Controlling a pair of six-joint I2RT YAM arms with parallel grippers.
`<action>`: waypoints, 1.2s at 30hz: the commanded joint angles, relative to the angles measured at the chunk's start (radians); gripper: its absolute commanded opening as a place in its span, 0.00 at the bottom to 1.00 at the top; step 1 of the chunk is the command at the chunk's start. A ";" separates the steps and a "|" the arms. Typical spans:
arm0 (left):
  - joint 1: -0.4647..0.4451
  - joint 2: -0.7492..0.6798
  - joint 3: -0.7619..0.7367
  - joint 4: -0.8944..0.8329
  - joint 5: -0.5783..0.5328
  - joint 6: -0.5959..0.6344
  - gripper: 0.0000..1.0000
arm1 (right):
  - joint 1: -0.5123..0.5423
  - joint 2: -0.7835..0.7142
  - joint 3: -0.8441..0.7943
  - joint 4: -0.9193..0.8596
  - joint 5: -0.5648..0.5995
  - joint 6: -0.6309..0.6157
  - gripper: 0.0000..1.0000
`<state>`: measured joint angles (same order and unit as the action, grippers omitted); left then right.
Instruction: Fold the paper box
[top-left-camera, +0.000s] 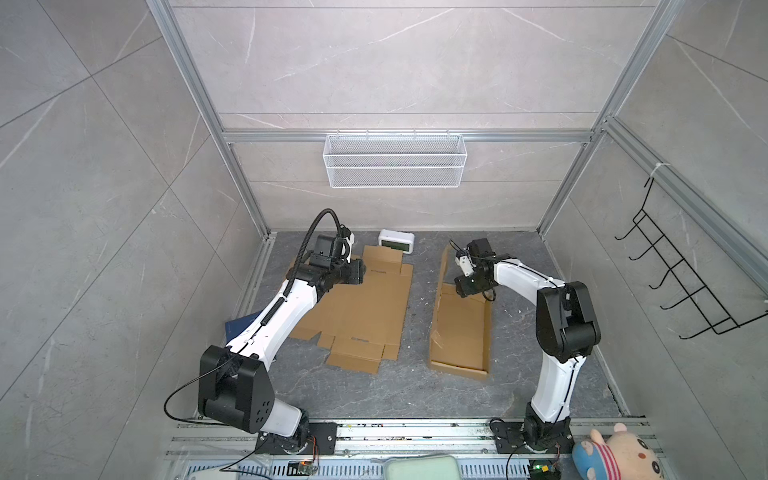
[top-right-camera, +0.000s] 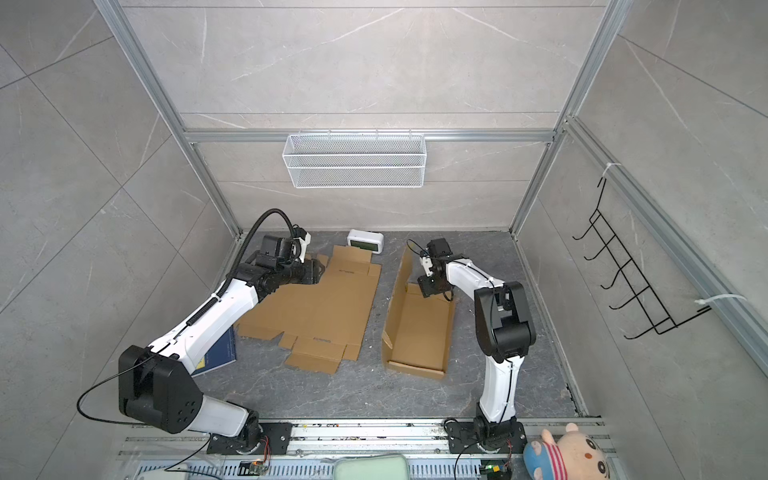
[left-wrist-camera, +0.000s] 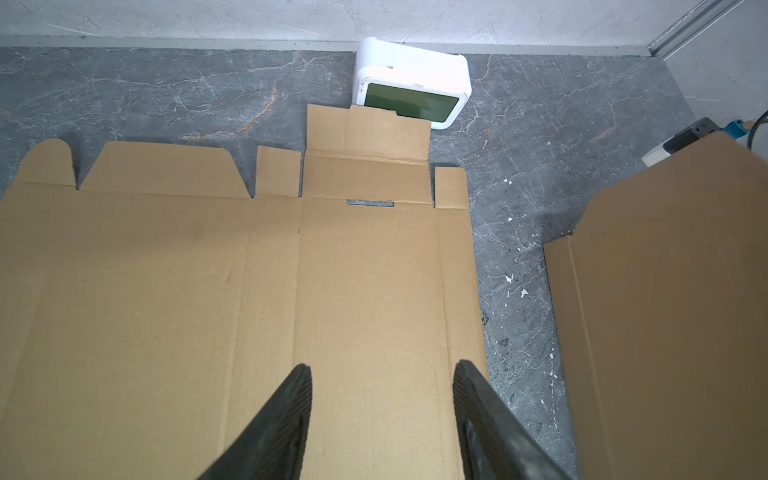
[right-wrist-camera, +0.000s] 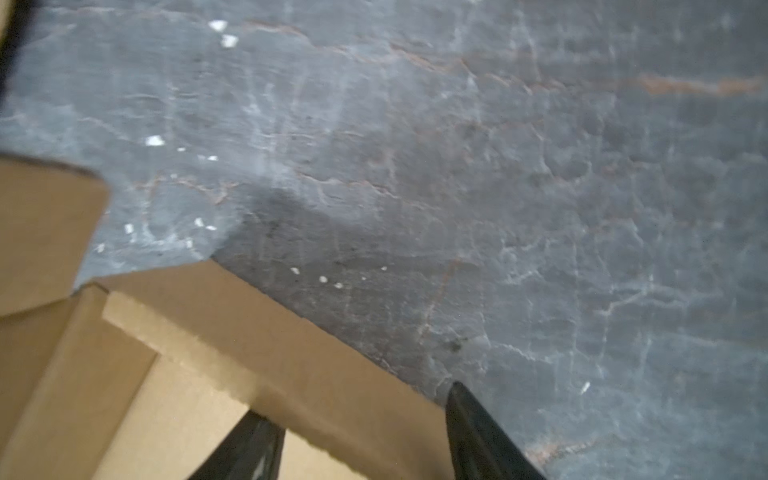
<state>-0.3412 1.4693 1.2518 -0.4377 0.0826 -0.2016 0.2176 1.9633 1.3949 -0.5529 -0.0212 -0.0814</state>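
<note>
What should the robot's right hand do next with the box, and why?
Probably close the right hand on the end flap of the half-folded box: the hand straddles that flap, open and not gripping yet, so pinching would let it fold the flap.

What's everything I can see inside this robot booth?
flat cardboard sheet: 1, brown, table left of centre
half-folded box: 1, brown, table right
screen device: 1, white with green screen, back of table
mesh basket: 1, white, back rail
hook rack: 1, black, right wall
plush toy: 1, pink and blue, front right
book: 1, blue, beneath left arm
pad: 1, pale green, front edge
table: 1, dark grey marble
left gripper: 1, black, open above the sheet
right gripper: 1, black, open, astride a box wall
</note>
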 joint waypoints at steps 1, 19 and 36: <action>0.005 -0.009 0.040 0.045 0.023 -0.013 0.57 | -0.032 -0.043 -0.040 0.003 0.011 0.158 0.59; 0.006 -0.001 0.041 0.061 0.038 -0.023 0.58 | -0.105 -0.246 -0.406 0.055 -0.254 0.626 0.46; 0.007 0.002 -0.021 0.186 0.142 0.034 0.58 | -0.258 -0.234 -0.412 0.122 -0.372 0.658 0.50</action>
<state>-0.3412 1.4708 1.2457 -0.3382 0.1612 -0.2005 -0.0441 1.7027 0.9394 -0.4118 -0.3626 0.6125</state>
